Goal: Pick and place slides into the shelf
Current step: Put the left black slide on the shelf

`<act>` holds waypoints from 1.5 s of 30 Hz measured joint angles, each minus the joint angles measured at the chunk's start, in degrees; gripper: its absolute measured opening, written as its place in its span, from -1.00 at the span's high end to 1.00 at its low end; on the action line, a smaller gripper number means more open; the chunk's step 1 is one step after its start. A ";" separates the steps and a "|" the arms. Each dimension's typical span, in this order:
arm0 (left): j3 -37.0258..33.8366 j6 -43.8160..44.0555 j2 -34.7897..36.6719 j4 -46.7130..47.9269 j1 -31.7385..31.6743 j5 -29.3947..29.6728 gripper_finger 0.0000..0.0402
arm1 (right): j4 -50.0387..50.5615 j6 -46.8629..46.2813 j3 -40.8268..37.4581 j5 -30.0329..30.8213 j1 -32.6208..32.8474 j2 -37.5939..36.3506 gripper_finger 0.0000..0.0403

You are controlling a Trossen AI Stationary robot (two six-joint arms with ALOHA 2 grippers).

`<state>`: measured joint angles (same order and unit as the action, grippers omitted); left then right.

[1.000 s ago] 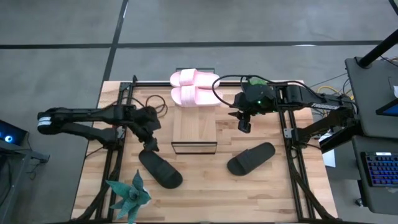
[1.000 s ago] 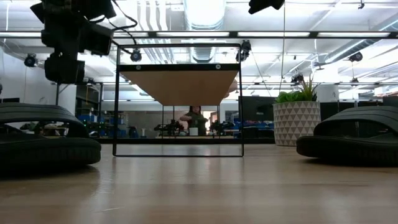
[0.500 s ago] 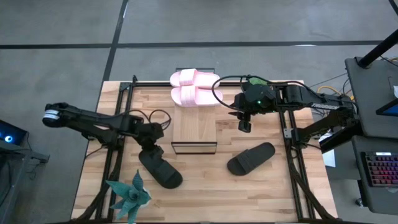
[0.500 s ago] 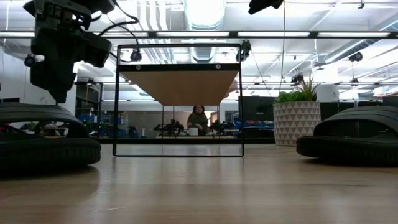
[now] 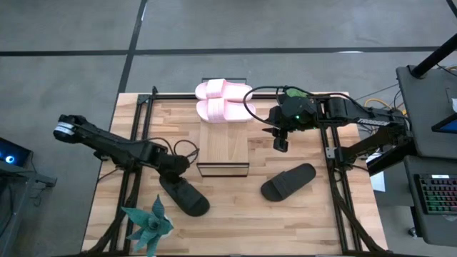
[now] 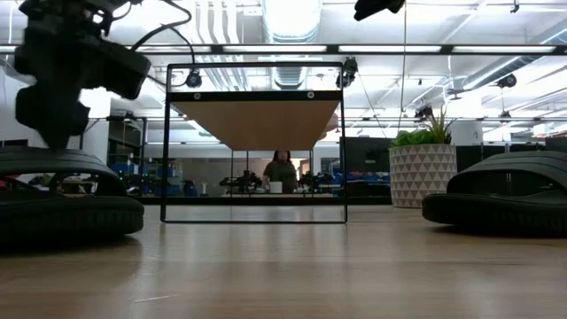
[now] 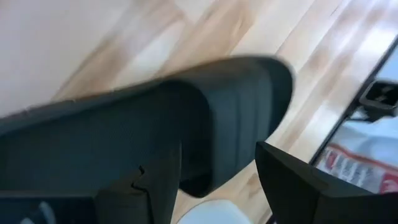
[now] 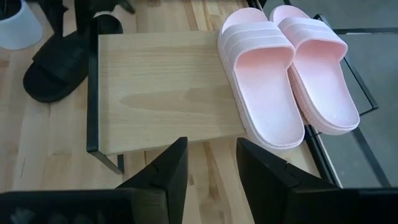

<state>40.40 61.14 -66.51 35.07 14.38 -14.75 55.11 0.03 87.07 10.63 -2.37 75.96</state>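
My left gripper [image 5: 175, 170] is open and hangs low over the far end of a black slide [image 5: 187, 196] that lies flat on the table left of the shelf. In the left wrist view its fingers stand on either side of that slide's wide strap [image 7: 186, 106]; whether they touch it I cannot tell. The second black slide [image 5: 288, 182] lies right of the shelf. Two pink slides [image 5: 225, 89] [image 5: 225, 109] sit side by side at the far end of the shelf [image 5: 223, 146]. My right gripper [image 5: 280, 143] is open and hovers right of the shelf, above the table.
A small potted plant [image 5: 148, 225] stands at the near left corner, close to the left black slide. Black metal rails [image 5: 132, 178] run along both sides of the table. Cables [image 5: 178, 118] lie by the left arm. A person [image 6: 282, 168] stands far behind the shelf.
My left gripper has moved toward the table's near edge and down, from beside the shelf to just over the left black slide, with the arm stretching out lower. The slides and the shelf have stayed in place.
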 joint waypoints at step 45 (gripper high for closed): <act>-3.56 -12.47 -7.71 -11.29 1.85 -7.73 0.85 | 0.15 0.05 -0.22 0.00 0.00 0.00 0.40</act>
<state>36.84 48.68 -74.22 23.78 16.23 -22.48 55.26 0.08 86.85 10.63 -2.37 75.96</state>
